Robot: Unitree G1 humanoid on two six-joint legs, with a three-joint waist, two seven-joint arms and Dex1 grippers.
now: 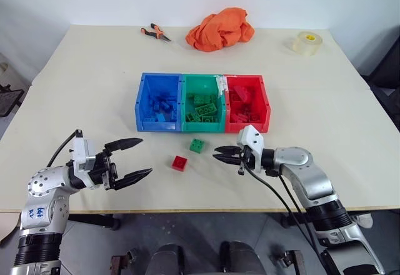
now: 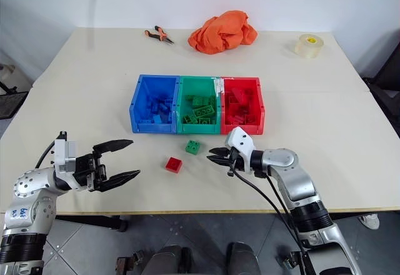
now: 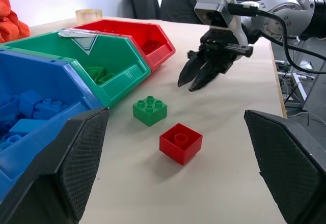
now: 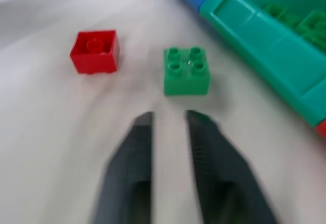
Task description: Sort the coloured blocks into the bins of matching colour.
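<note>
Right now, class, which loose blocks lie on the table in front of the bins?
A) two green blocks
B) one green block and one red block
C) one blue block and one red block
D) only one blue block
B: a green block and a red block sit apart on the table, just in front of the bins.

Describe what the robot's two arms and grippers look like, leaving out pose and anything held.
Both arms are silver-grey metal segments with black ribbed joint bands. Each wrist carries a white boxy housing, and each gripper, left gripper and right gripper, has two tapered black fingers with textured inner faces. Black cables loop from each wrist. Blue handwritten marks sit on the left arm.
</note>
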